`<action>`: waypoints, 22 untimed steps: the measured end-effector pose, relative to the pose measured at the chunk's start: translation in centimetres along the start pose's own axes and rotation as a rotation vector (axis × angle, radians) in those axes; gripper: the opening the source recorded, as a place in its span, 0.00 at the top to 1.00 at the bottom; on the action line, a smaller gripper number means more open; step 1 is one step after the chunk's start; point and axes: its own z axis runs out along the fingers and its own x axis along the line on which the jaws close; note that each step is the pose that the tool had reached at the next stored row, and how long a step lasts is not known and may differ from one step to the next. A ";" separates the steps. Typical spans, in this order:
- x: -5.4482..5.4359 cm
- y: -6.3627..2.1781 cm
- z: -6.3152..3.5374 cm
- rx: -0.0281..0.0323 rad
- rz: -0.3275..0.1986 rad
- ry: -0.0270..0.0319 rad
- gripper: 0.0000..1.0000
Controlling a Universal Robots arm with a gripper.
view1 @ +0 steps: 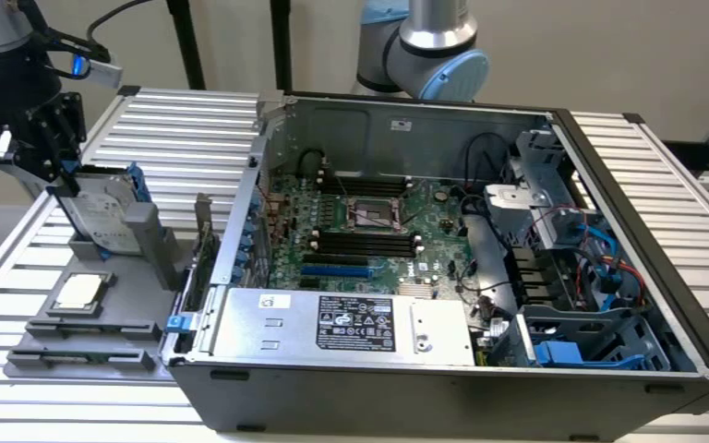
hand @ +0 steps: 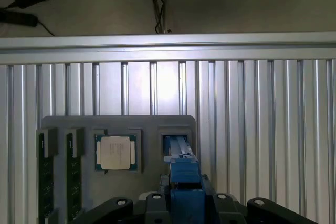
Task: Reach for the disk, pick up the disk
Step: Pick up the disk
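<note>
Hand (view1: pixel 67 185) atop upright disk (view1: pixel 99 214) (edge grip)

Free: bare slats of the table (view1: pixel 681 166) at the exterior view's right of the computer case (view1: pixel 453 401). Also bare slats toward the far edge, beyond the grey tray (view1: pixel 22 355).

Blocked: middle of the table, taken by the open case with its upright walls.

Tight: gap between tray and case, with a grey upright block (view1: pixel 145 235) just beside the disk (view1: pixel 93 214).

Taken: room over the disk's top edge, held by the gripper (view1: pixel 64 183), fingers pressed against the blue carrier.

Low, with open room above: chip (view1: pixel 80 293) lying flat and memory sticks (hand: pixel 45 174) standing on edge in the tray.
</note>
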 end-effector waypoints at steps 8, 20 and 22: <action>0.1 0.00 0.00 -0.0002 0.000 -0.0001 0.67; 0.1 0.00 -0.32 -0.0001 0.000 0.0000 0.67; 0.1 0.00 -0.74 0.0000 0.000 -0.0001 0.67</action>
